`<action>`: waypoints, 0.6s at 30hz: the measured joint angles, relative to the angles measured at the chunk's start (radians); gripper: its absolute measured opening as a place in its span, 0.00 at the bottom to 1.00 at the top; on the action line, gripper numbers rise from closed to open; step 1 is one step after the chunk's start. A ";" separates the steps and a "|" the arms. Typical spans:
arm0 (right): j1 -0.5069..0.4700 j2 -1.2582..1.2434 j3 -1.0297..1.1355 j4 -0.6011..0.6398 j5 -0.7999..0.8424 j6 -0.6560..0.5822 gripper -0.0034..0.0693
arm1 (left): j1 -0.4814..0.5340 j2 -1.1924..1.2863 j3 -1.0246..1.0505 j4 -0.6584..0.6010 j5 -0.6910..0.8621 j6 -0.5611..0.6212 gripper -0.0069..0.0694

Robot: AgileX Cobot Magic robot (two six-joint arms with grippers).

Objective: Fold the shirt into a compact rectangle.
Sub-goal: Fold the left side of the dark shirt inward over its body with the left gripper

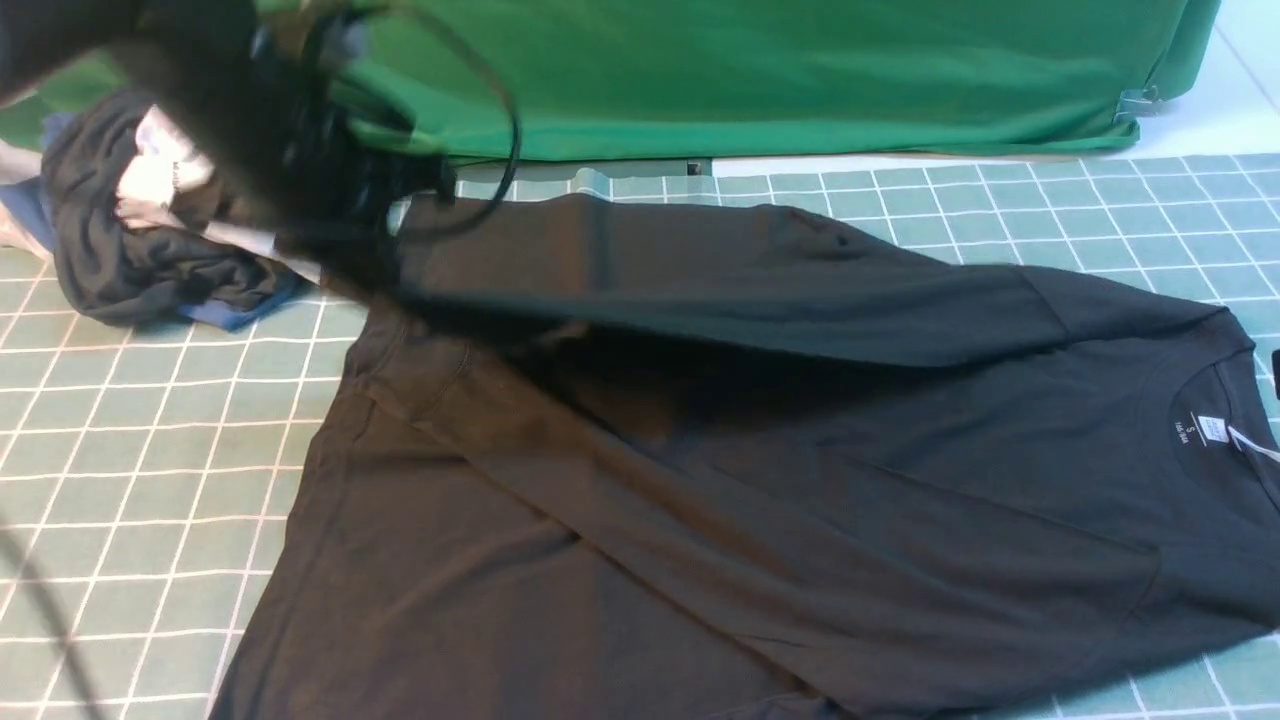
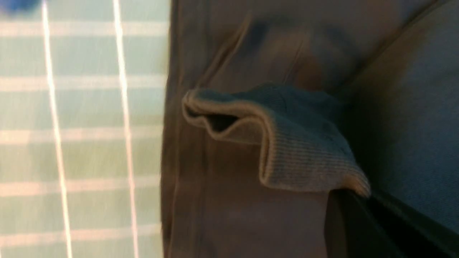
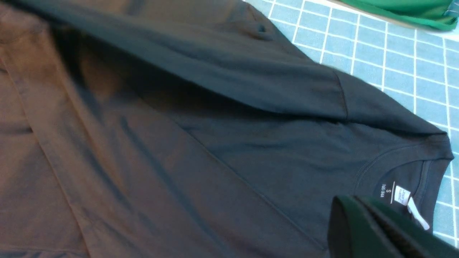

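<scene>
Left gripper (image 2: 353, 204) pinches the shirt (image 1: 760, 520) by its ribbed cuff (image 2: 294, 143); the sleeve (image 1: 750, 290) stretches away from those fingers, blurred. Right gripper (image 3: 355, 211), fingers together and empty, hovers beside the neck label (image 3: 401, 195); both grippers' bodies are cut off.

black shirt (image 1: 800, 500) spread flat, collar rightward; far sleeve (image 1: 760, 290) lifted taut.
</scene>
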State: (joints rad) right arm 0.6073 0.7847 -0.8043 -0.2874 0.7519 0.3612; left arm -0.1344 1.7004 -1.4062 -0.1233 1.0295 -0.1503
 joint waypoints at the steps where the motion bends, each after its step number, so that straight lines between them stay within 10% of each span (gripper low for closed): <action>1: 0.000 0.000 0.000 0.000 0.000 0.000 0.05 | 0.000 -0.031 0.055 0.001 -0.020 -0.007 0.11; 18: 0.000 0.000 0.000 0.031 -0.048 0.000 0.05 | -0.001 -0.177 0.456 -0.046 -0.177 -0.026 0.16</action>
State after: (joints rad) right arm 0.6073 0.7847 -0.8043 -0.2564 0.7034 0.3612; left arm -0.1356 1.5231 -0.9499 -0.1697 0.8521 -0.1764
